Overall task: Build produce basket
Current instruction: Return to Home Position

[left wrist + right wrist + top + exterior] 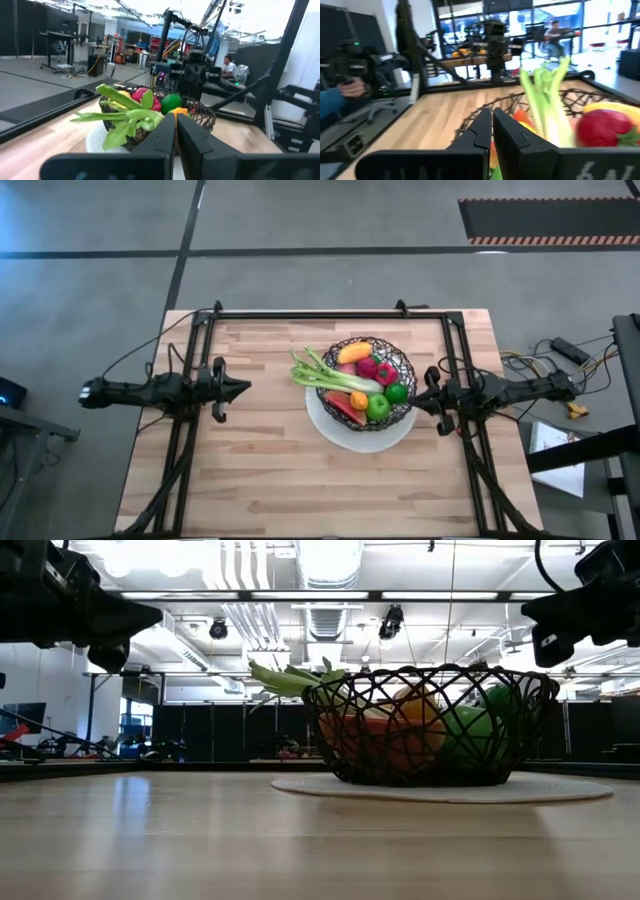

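The black wire basket [365,380] stands on a white round plate [330,430] right of the table's middle, also shown as the basket [430,725] in the low view. Inside lie toy produce: a green apple [378,407], lime [397,392], red pieces [378,368], an orange piece [352,352]. The pale-green celery stalk [325,372] lies over the basket's left rim, leaves sticking out. My left gripper [245,388] hovers shut, left of the basket. My right gripper [418,396] hovers shut at the basket's right rim. Both are raised above the table.
A black frame [330,314] runs along the table's far edge and down both sides. Bare wood lies in front of the plate and between the left gripper and the basket. Cables [560,355] lie on the floor to the right. A person's hand [350,89] shows in the room beyond.
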Motion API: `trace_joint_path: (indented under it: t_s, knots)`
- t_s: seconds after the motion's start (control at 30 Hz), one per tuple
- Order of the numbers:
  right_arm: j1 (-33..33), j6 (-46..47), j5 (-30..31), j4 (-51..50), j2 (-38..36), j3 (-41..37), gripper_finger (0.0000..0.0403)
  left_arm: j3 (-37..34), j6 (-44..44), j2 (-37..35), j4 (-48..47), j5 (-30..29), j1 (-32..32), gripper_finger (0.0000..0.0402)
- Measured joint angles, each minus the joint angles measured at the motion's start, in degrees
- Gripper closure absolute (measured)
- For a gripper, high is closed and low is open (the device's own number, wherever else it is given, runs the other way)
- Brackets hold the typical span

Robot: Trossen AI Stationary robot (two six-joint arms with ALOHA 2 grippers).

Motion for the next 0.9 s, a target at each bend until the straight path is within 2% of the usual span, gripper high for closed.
trace_joint_path:
  t_s: [0.13,0.4,0.6,0.9]
  knots:
    - [0.0,-0.21,1.27,-0.16,0.04,0.0,0.0394,-0.02,0.52,1.4,-1.3,0.21,0.0,0.0401]
    - [0.02,0.82,0.64,-1.29,0.0,0.0,0.0394,-0.09,2.9,0.42,-2.97,4.19,0.0,0.0401]
    - [0.02,2.93,0.2,-1.46,0.86,-0.02,0.0394,-0.13,4.07,-0.61,-3.5,4.85,0.0,0.0401]
    - [0.02,1.45,0.22,-1.46,0.74,-0.04,0.0394,-0.17,2.73,2.03,-3.59,3.68,0.04,0.0401]
